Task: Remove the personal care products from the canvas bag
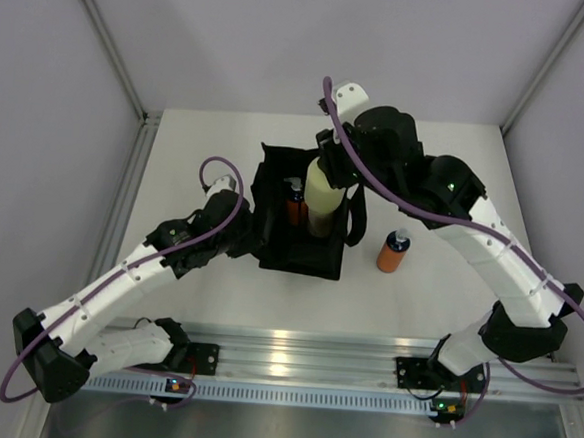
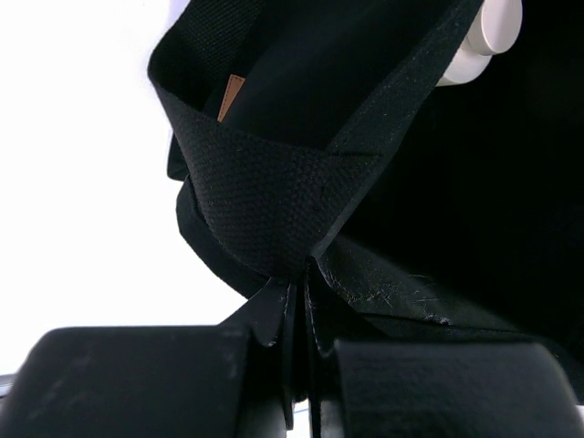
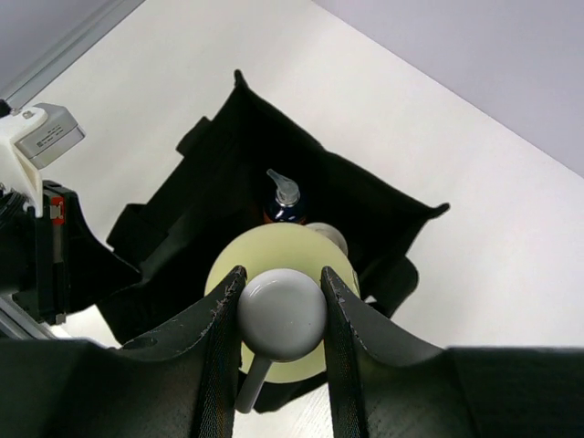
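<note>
The left gripper (image 2: 297, 306) is pinched tight on a fold of the canvas bag (image 1: 274, 183), at the bag's 9 o'clock side in the top view. A small tan tab (image 2: 231, 97) is sewn to the fabric above the pinch; any writing on it is too small to read. The bag stands open mid-table (image 1: 207, 143). Inside, toward 9 o'clock, an orange bottle (image 1: 294, 203) with a grey pump cap stands upright. Just beside it the yellow-green bottle (image 3: 274, 251) stands upright over the bag's middle, the right gripper (image 3: 281, 281) closed on its white top (image 3: 281, 315); whether its base is inside cannot be told. A second orange bottle (image 1: 394, 252) stands on the table at the bag's 4 o'clock, apart from it.
</note>
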